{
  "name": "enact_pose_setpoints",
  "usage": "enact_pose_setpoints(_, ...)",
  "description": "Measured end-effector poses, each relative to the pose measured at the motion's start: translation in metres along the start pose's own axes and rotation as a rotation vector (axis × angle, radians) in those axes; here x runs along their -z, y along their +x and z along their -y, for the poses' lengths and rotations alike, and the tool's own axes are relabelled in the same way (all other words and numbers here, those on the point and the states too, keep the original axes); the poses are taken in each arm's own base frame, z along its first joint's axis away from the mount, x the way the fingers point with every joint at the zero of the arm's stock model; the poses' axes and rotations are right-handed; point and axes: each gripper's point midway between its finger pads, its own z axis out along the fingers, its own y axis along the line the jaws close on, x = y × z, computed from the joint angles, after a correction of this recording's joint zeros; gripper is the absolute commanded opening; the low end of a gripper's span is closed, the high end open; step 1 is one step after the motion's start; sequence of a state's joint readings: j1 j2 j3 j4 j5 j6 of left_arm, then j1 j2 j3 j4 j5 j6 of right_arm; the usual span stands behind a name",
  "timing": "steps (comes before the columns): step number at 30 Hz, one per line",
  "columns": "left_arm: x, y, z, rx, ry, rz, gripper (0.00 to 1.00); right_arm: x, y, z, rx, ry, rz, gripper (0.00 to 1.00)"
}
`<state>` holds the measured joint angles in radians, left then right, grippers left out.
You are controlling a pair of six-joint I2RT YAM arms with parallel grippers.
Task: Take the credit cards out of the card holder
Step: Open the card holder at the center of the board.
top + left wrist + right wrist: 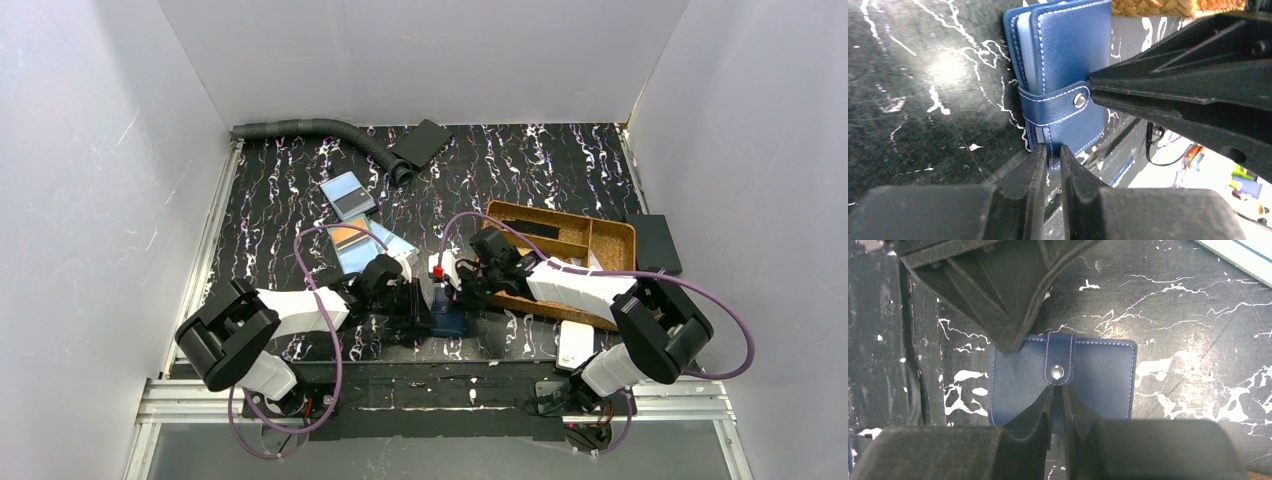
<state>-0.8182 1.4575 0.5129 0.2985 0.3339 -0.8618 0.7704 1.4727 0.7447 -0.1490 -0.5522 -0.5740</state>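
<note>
1. The left gripper [1050,150] has its fingers drawn almost together on the near edge of the navy card holder [1068,45], which lies flat on the marbled black table [923,100].
2. The right gripper [1058,390] faces it head-on, crowding in close, and pinches the end of the fastened snap strap [1060,357].
3. Flat light-blue packs [348,196] lie beyond the left gripper.
4. A brown woven tray [560,213] sits just behind the right gripper.

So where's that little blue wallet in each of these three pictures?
Top camera: the card holder is low centre.
Left wrist: upper middle.
Right wrist: centre.
Shared landmark: its silver snap, visible in both wrist views.
</note>
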Motion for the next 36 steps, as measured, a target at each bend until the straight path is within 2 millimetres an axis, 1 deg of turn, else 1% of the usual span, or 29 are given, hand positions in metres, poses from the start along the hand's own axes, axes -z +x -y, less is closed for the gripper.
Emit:
enact_pose_setpoints(2, -0.001, 0.001, 0.003, 0.008, 0.018, -0.011, 0.00, -0.001, -0.002, 0.001, -0.015, 0.008, 0.006, 0.20)
enact_pose_setpoints(13, -0.005, 0.006, 0.005, 0.031, 0.056, -0.037, 0.00, -0.005, -0.008, 0.004, -0.155, 0.038, 0.033, 0.18)
enact_pose_setpoints(19, -0.009, 0.012, 0.004, 0.037, 0.064, -0.068, 0.00, -0.012, -0.020, 0.005, -0.218, 0.024, 0.087, 0.17)
enact_pose_setpoints(23, -0.014, 0.016, -0.004, 0.044, 0.035, -0.081, 0.00, -0.021, -0.030, -0.005, -0.258, -0.042, 0.130, 0.16)
enact_pose_setpoints(27, -0.014, 0.016, -0.004, 0.046, 0.034, -0.080, 0.00, -0.024, -0.037, -0.015, -0.302, -0.097, 0.155, 0.16)
enact_pose_setpoints(29, -0.014, 0.016, -0.005, 0.045, 0.034, -0.077, 0.00, -0.023, -0.040, -0.016, -0.316, -0.108, 0.166, 0.16)
enact_pose_setpoints(30, -0.014, 0.016, -0.005, 0.044, 0.034, -0.076, 0.01, -0.023, -0.040, -0.016, -0.322, -0.110, 0.168, 0.17)
enact_pose_setpoints(32, -0.013, 0.015, -0.005, 0.043, 0.031, -0.068, 0.08, -0.021, -0.041, -0.015, -0.332, -0.116, 0.175, 0.21)
enact_pose_setpoints(36, -0.004, 0.016, -0.008, 0.042, 0.027, -0.036, 0.21, -0.011, -0.038, -0.001, -0.338, -0.099, 0.177, 0.35)
